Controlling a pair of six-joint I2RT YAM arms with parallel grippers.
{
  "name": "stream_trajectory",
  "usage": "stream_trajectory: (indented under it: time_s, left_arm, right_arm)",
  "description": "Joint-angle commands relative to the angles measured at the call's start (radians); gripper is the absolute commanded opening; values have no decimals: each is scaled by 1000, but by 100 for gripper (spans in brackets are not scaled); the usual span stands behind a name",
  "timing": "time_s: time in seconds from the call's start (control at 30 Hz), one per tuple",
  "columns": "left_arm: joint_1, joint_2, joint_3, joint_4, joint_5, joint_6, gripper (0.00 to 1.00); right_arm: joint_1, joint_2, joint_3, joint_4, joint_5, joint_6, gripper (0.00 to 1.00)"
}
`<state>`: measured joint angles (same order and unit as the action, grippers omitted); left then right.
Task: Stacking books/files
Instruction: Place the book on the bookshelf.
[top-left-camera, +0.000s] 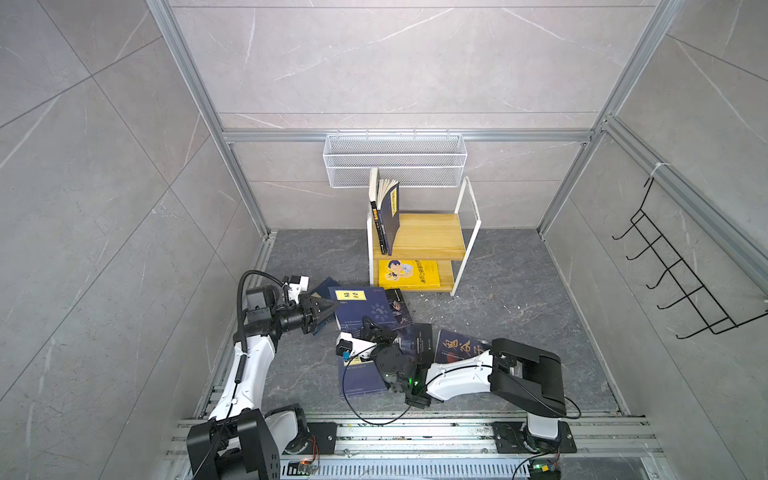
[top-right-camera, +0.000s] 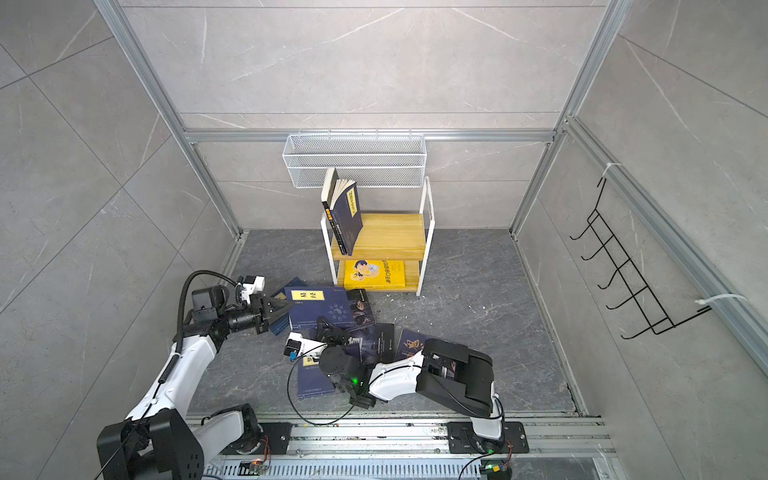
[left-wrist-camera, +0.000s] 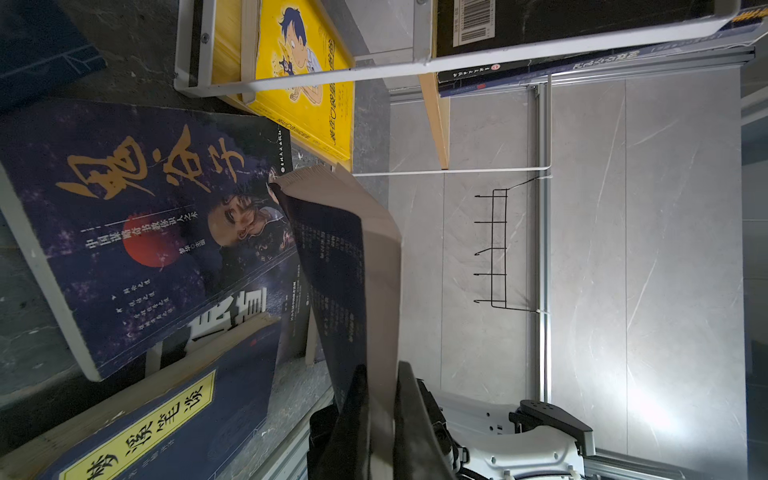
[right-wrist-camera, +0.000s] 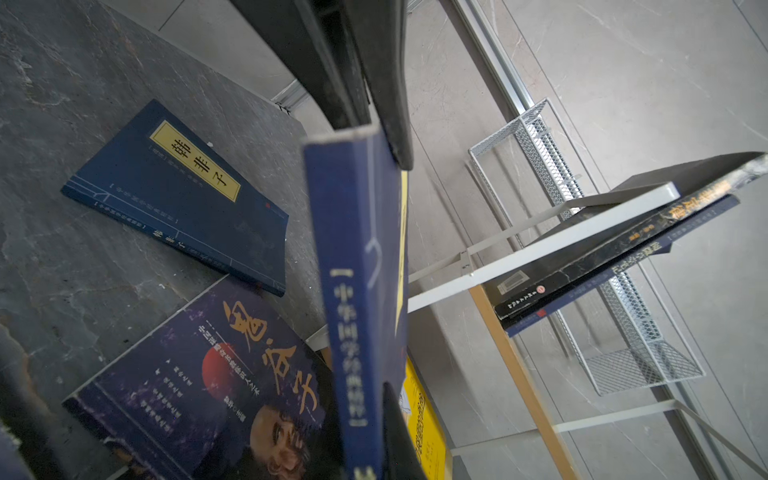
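A navy book with a yellow title label (top-left-camera: 363, 309) (top-right-camera: 318, 309) is held off the floor by both grippers. My left gripper (top-left-camera: 328, 309) (left-wrist-camera: 383, 370) is shut on its left edge, with the page block between the fingers. My right gripper (top-left-camera: 376, 328) (right-wrist-camera: 374, 415) is shut on its near edge, beside the spine (right-wrist-camera: 353, 270). More books lie around on the floor: a gold-calligraphy portrait book (top-left-camera: 461, 347) (left-wrist-camera: 145, 228) (right-wrist-camera: 199, 386), a black one (top-left-camera: 415, 340), a navy one (top-left-camera: 357, 380) under the right arm and a navy one (right-wrist-camera: 178, 195) further left.
A white-framed wooden shelf (top-left-camera: 432, 237) stands at the back, with upright books (top-left-camera: 386, 216) on its top board and a yellow book (top-left-camera: 409, 274) below. A wire basket (top-left-camera: 395, 160) hangs on the back wall and a black hook rack (top-left-camera: 681, 274) on the right wall.
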<state>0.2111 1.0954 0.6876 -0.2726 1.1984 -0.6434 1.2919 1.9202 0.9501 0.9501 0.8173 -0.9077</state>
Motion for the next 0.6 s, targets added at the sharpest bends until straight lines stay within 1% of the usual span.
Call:
stream_trajectory:
  time_s: [0.0, 0.1, 0.17, 0.23, 0.3, 0.37, 0.43, 0.53, 0.57]
  left_arm:
    - [3, -38, 12, 6, 44, 62, 35]
    - [23, -37, 20, 7, 12, 79, 47]
    - [39, -42, 24, 6, -20, 85, 57]
    - [46, -52, 20, 11, -47, 119, 67]
    - [64, -55, 20, 19, -71, 143, 74]
    - [89, -66, 24, 19, -113, 153, 82]
    - [97, -83, 24, 19, -126, 195, 90]
    - [98, -104, 20, 19, -132, 257, 100]
    - [97, -112, 19, 19, -144, 266, 100]
  right_arm:
    - [-22, -68, -46, 55, 34, 87, 0]
    - [-25, -120, -66, -7, 24, 141, 0]
    - [-24, -176, -100, -54, -1, 208, 0]
    - [-31, -222, -137, -72, -38, 263, 0]
    - [-39, -263, -153, -127, -53, 312, 0]
    - [-42, -314, -165, -196, -60, 357, 0]
    - [-48, -382, -193, -244, -84, 413, 0]
    - [-85, -487, -221, -317, -141, 536, 0]
    - [-101, -520, -220, -349, -147, 573, 0]
